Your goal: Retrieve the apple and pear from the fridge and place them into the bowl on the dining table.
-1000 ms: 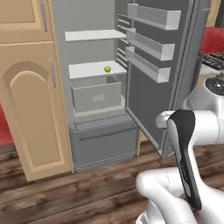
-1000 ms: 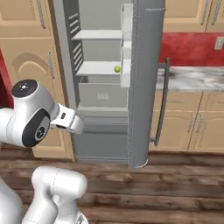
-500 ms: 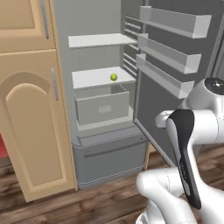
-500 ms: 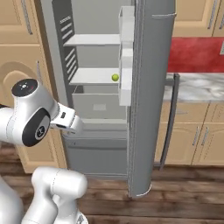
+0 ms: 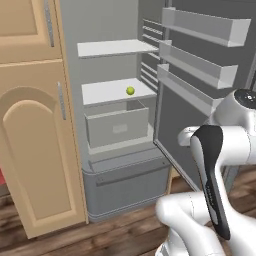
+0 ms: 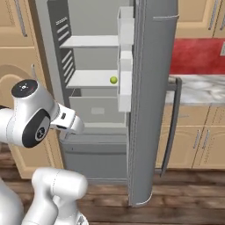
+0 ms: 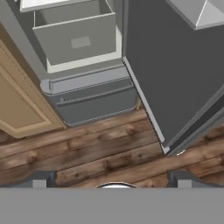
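Hand (image 7: 111,178) spread over floorboards (image 7: 96,153); base views show shelved green fruit (image 5: 130,90).

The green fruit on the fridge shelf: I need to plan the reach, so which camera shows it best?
The left base view: the green fruit sits unobstructed on the middle shelf, above the drawer. The right base view shows it close beside the door's edge. The hand view looks lower, at the drawer and floor.
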